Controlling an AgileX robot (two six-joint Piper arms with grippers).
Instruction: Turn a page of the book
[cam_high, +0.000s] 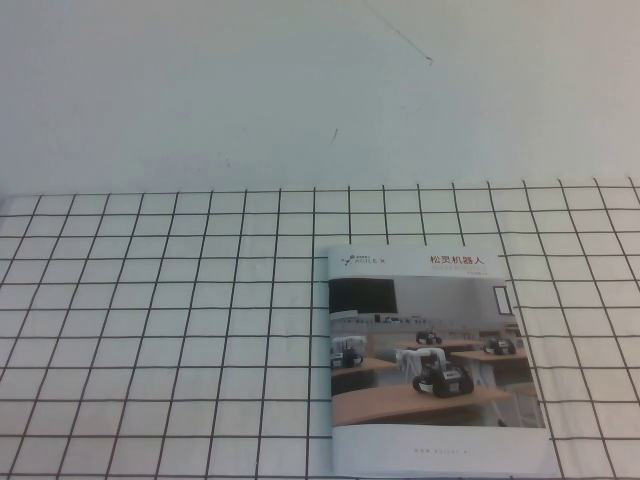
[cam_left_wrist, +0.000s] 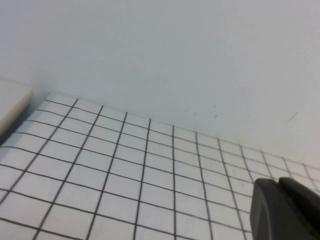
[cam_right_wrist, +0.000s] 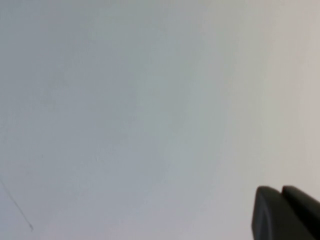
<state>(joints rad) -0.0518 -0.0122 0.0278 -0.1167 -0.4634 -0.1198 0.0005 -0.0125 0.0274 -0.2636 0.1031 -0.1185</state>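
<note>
The book (cam_high: 432, 400) lies closed and flat on the grid-patterned cloth, at the front right of centre in the high view. Its spine is on the left. The page (cam_high: 420, 330), the cover leaf with wheeled robots on wooden desks and a red title, faces up and lies flat. Neither arm shows in the high view. My left gripper (cam_left_wrist: 279, 185) is shut and empty, held above bare cloth; the book does not show in its view. My right gripper (cam_right_wrist: 281, 191) is shut and empty, in front of the plain wall.
A white cloth with a black grid (cam_high: 150, 330) covers the table up to a plain white wall (cam_high: 300, 80). The cloth also shows in the left wrist view (cam_left_wrist: 125, 165), with a beige edge (cam_left_wrist: 10, 102) beside it.
</note>
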